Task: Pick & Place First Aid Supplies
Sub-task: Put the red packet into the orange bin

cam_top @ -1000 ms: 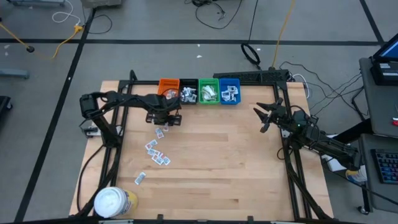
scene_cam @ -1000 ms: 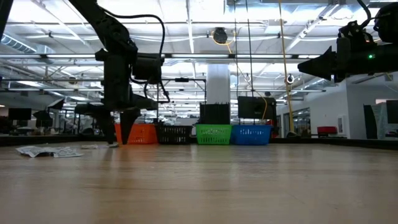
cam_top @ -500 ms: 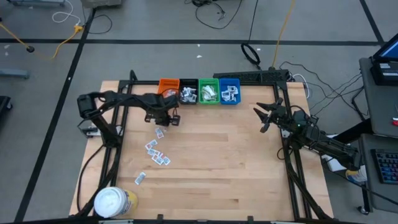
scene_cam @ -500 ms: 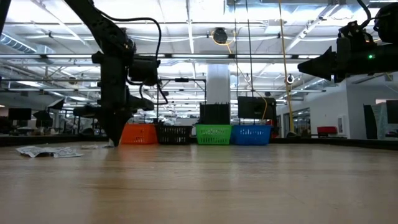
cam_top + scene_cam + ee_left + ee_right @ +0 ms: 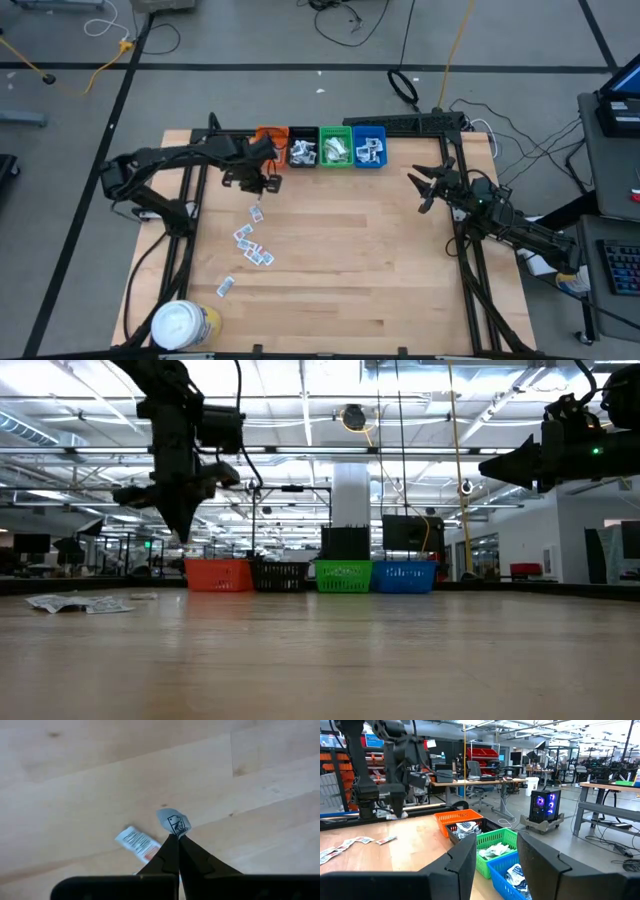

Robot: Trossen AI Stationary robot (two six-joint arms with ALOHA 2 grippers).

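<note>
Carrying time — left claw (image 5: pixel 175 838), pinched tight on one white sachet (image 5: pixel 172 823), hangs near the orange bin (image 5: pixel 268 136) and next needs to drop it inside, while right claw (image 5: pixel 425 187) waits partly open.

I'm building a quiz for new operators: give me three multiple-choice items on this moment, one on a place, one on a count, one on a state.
1. Where do the loose packets lie?
A. on the table's left half
B. beside the right arm
C. stacked on the tub

2. How many bins stand in the row?
A. two
B. four
C. six

3. What is the left gripper doing?
A. open, empty
B. shut on a sachet
C. resting in a bin

Key: 1 A, the loose packets lie left of centre. 2 B, orange bin, black bin, green bin, blue bin. 3 B, the left gripper pinches a sachet; the right gripper waits open.
</note>
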